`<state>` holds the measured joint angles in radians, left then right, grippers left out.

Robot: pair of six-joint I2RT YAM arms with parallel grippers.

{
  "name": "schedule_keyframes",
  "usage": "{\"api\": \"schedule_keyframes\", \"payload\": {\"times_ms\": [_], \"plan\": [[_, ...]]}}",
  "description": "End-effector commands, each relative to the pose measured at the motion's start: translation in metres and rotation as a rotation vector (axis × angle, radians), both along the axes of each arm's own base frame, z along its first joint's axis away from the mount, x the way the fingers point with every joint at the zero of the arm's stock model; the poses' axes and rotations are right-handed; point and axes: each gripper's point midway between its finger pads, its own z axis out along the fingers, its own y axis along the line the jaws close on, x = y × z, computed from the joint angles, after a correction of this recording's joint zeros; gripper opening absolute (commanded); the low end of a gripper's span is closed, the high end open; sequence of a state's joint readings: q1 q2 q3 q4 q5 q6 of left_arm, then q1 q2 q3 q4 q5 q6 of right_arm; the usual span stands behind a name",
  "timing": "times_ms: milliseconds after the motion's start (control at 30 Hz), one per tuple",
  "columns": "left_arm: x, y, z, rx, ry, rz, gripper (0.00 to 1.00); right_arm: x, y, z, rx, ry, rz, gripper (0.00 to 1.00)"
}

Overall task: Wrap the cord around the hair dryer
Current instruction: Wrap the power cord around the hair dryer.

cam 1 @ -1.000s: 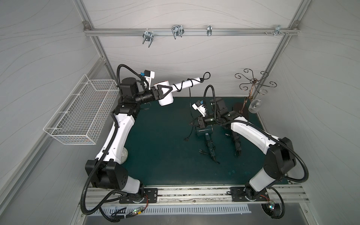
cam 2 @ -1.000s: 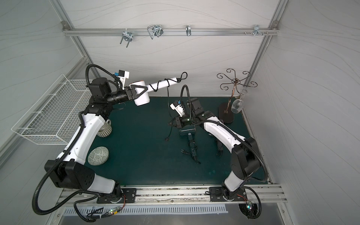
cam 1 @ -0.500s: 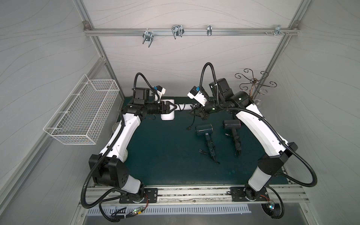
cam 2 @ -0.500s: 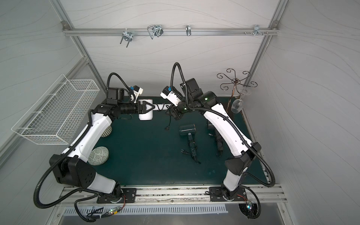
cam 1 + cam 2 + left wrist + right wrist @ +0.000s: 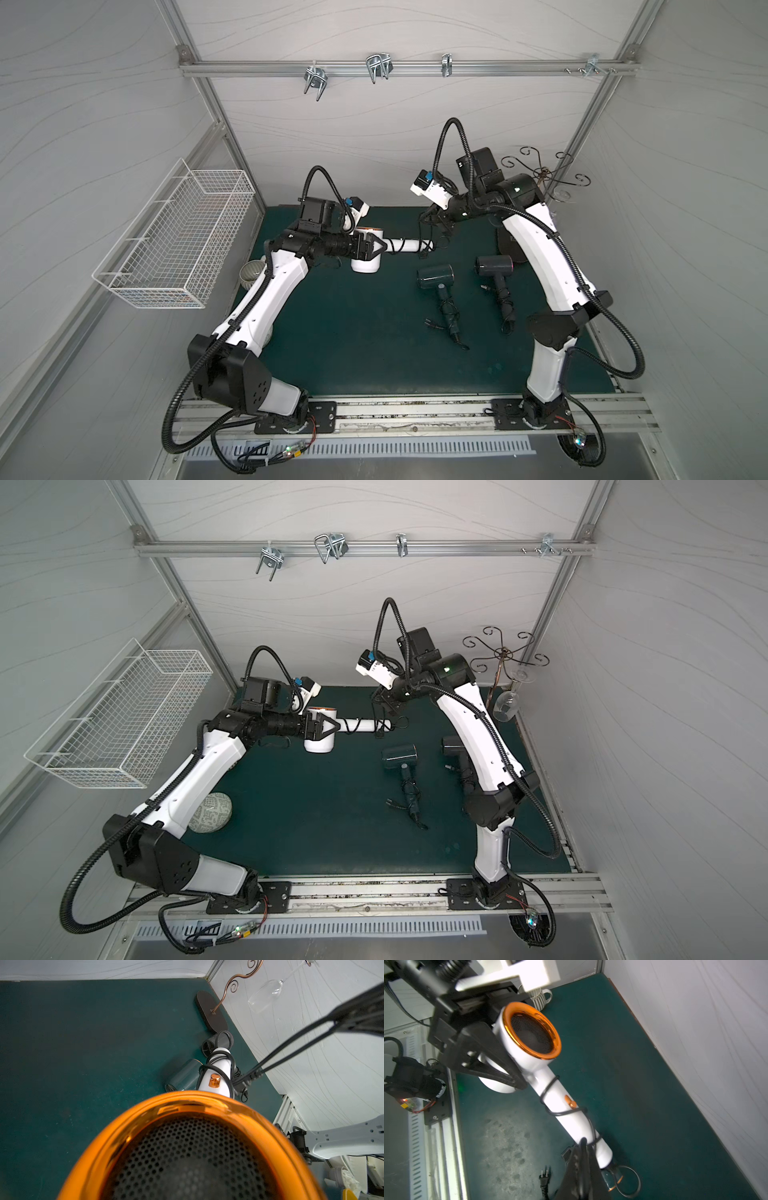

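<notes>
1. The left gripper [image 5: 376, 249] is clamped around the barrel of the white hair dryer [image 5: 409, 245]. It holds the dryer clear above the green mat [image 5: 353, 353], with the handle level and pointing toward the right arm. A second ago the dryer was higher, near the back wall, with the handle slanting up. It has since come down and forward.
2. The right gripper [image 5: 432, 220] is pinched closed at the far end of that handle. A second ago it hung low over the mat beside the dark dryers. It has since risen toward the back.
3. The cord [image 5: 562, 1113] winds round the handle in several turns, much as before. One strand runs into the right gripper's fingers and seems to be nipped there, though the right wrist view is blurred at that spot.
4. One dark hair dryer [image 5: 434, 277] and a second dark hair dryer [image 5: 493, 266] lie on the mat where they lay before, side by side and apart.
</notes>
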<state>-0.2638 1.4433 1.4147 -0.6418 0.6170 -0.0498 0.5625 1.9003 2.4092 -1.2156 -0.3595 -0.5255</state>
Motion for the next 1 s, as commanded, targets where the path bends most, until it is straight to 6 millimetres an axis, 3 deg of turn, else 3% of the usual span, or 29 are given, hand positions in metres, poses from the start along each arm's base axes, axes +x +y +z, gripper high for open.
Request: {"api": "schedule_keyframes", "payload": {"times_ms": [0,100,233,500,633,833,967], "plan": [[-0.007,0.009,-0.007,0.083,-0.026,0.0,0.0,-0.009,-0.01,0.026,-0.013,-0.191,0.112,0.0],[-0.01,0.007,-0.009,0.095,-0.028,-0.006,0.0,0.004,-0.019,0.014,-0.147,-0.335,0.096,0.0],[-0.013,-0.002,-0.009,0.104,-0.021,-0.039,0.0,0.023,-0.023,0.019,-0.197,-0.435,0.075,0.0],[-0.045,-0.042,-0.008,0.074,0.004,-0.218,0.0,0.054,0.004,0.008,-0.133,-0.547,0.139,0.0],[-0.069,-0.053,0.023,-0.027,-0.041,-0.32,0.0,0.066,0.008,-0.015,-0.046,-0.39,0.177,0.0],[-0.098,-0.059,0.091,-0.162,-0.156,-0.429,0.0,0.061,0.003,-0.046,0.199,-0.056,0.255,0.0],[-0.107,-0.064,0.124,-0.252,-0.203,-0.48,0.0,0.057,0.002,-0.066,0.292,0.096,0.27,0.02]]}}
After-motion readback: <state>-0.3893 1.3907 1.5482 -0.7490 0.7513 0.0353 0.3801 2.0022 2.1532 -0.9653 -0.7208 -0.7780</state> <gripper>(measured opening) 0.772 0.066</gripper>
